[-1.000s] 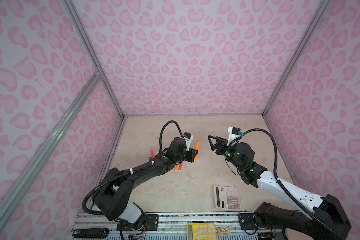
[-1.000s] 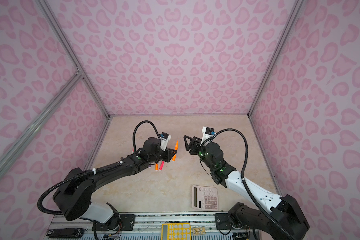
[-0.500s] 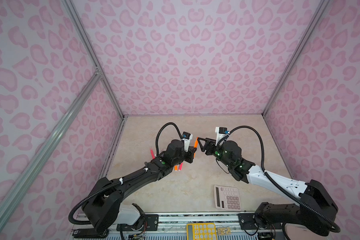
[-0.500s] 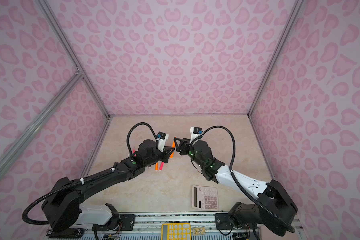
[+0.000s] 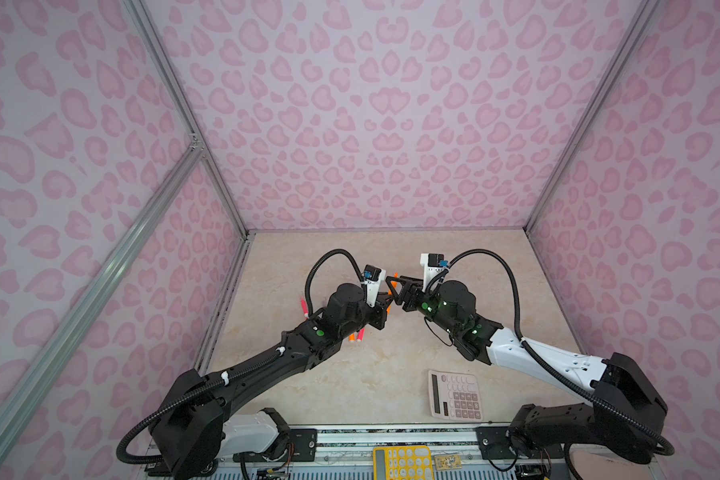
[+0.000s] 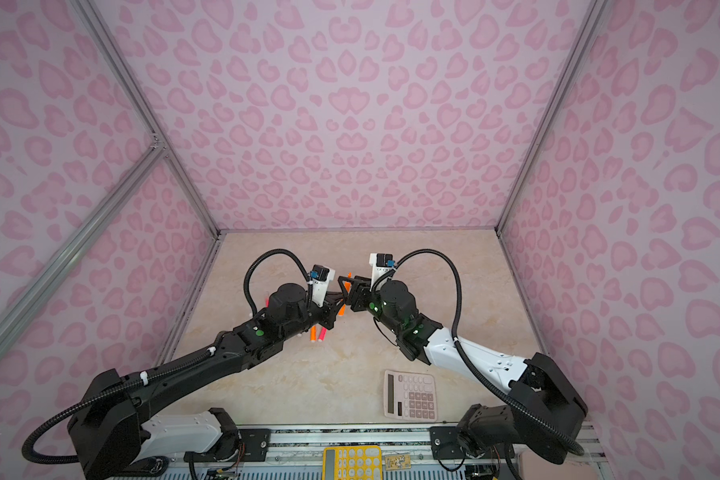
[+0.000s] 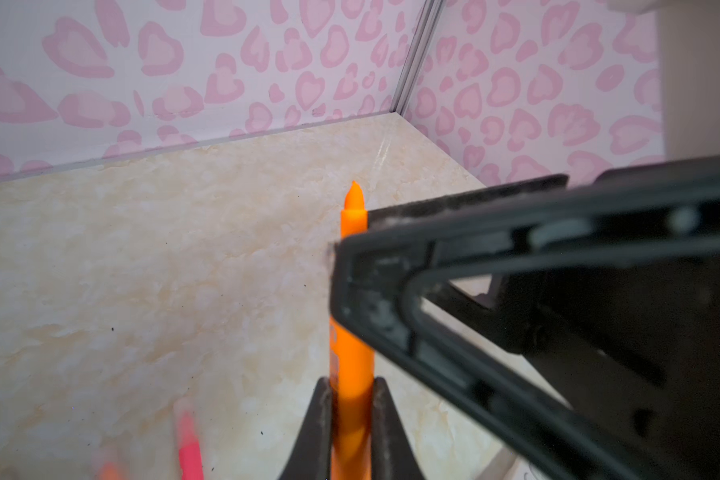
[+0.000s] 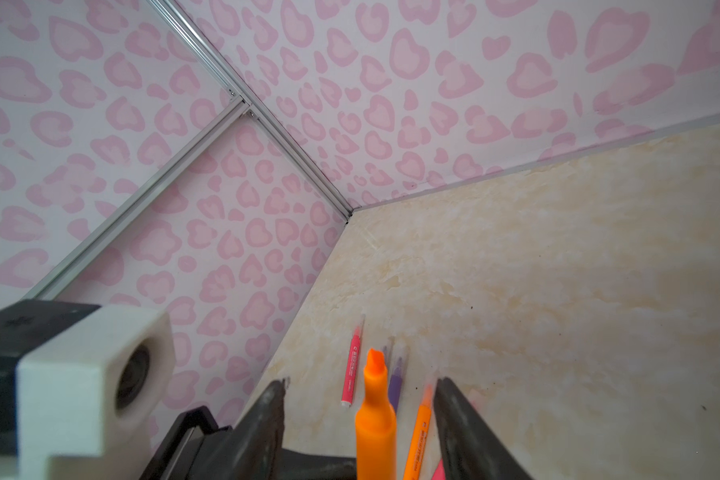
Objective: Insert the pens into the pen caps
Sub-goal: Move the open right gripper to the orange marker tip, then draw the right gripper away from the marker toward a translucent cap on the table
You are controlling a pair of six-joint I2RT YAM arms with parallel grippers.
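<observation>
My left gripper (image 7: 352, 384) is shut on an orange pen (image 7: 351, 332) that stands tip-up above the table; in both top views it shows at the middle (image 5: 388, 308) (image 6: 341, 309). My right gripper (image 8: 361, 380) is open, and the orange pen's tip (image 8: 375, 399) rises in the gap between its fingers (image 8: 454, 407), touching neither. Its near finger crosses in front of the pen in the left wrist view. More pens lie on the table: pink-red (image 8: 352, 370), purple (image 8: 395, 382) and orange (image 8: 418, 440). I cannot make out the pen caps.
A pink calculator (image 5: 455, 394) lies at the front right of the beige table (image 5: 350, 386). A yellow calculator (image 5: 400, 462) sits on the front rail. A pink-red pen (image 5: 304, 306) lies near the left wall. Patterned walls close three sides.
My right gripper has swung left to meet the left gripper, and its jaws now straddle the held orange pen and stand a little narrower. The left gripper keeps its hold.
</observation>
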